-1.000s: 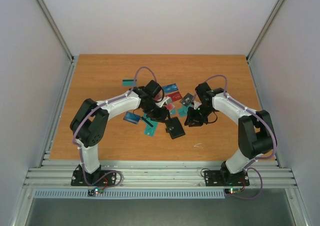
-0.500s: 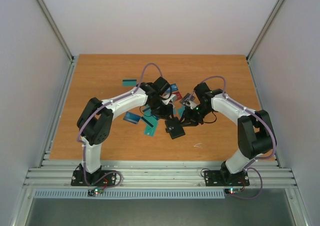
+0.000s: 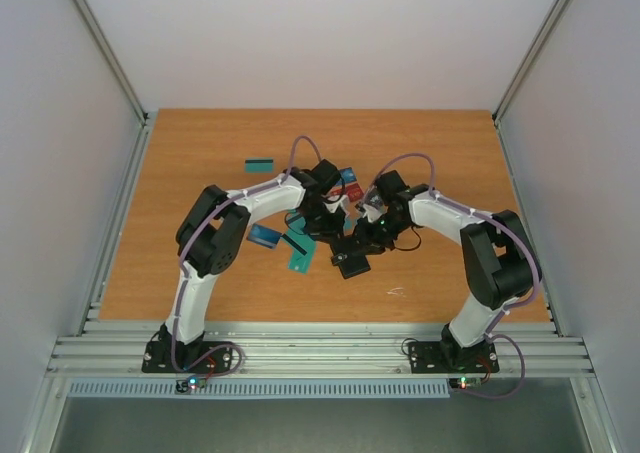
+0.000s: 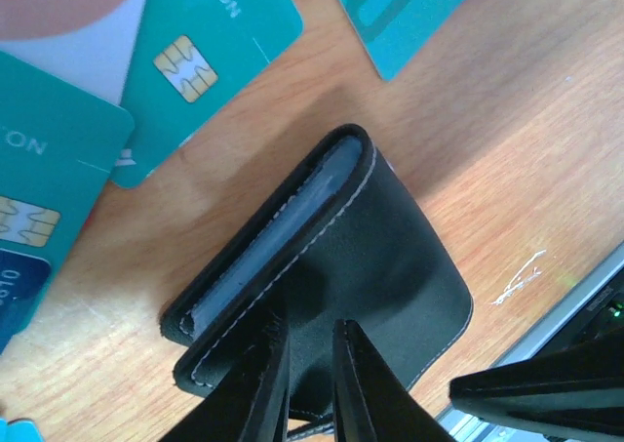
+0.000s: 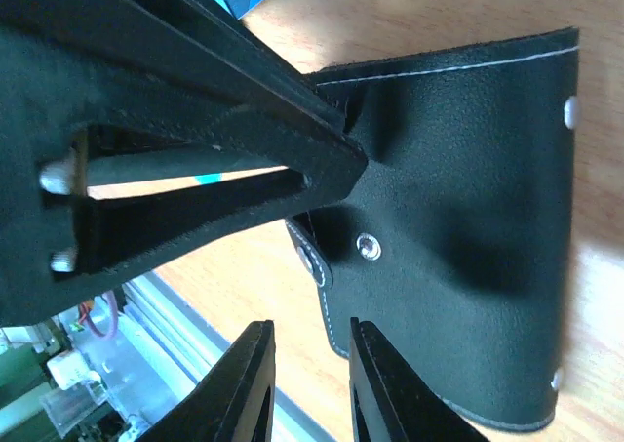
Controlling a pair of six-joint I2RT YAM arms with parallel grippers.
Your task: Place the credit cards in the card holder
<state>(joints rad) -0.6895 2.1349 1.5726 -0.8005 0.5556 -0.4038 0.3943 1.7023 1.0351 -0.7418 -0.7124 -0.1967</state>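
Top external view: both arms bend inward over the wooden table [image 3: 200,153] and meet near its middle. The black card holder [image 3: 352,264] lies there, on the near side of the scattered credit cards [image 3: 301,259]. The left gripper [image 3: 335,231] and the right gripper [image 3: 364,241] come down on it from its far side. Their jaws are too small here to judge.

Left wrist view: the card holder lies folded on the wood, with a grey inner edge showing along its open side beside white stitching. The left gripper's fingers stand almost together with only a thin slit between them, their tips at the stitched edge of the black cover. I cannot tell whether they pinch it. Teal chip cards lie on the wood just beyond the holder.

Right wrist view: the right gripper's fingers are still open at the card holder's stitched edge, beside a metal snap [image 5: 368,248]. A finger of the left gripper has its tip on the same cover.
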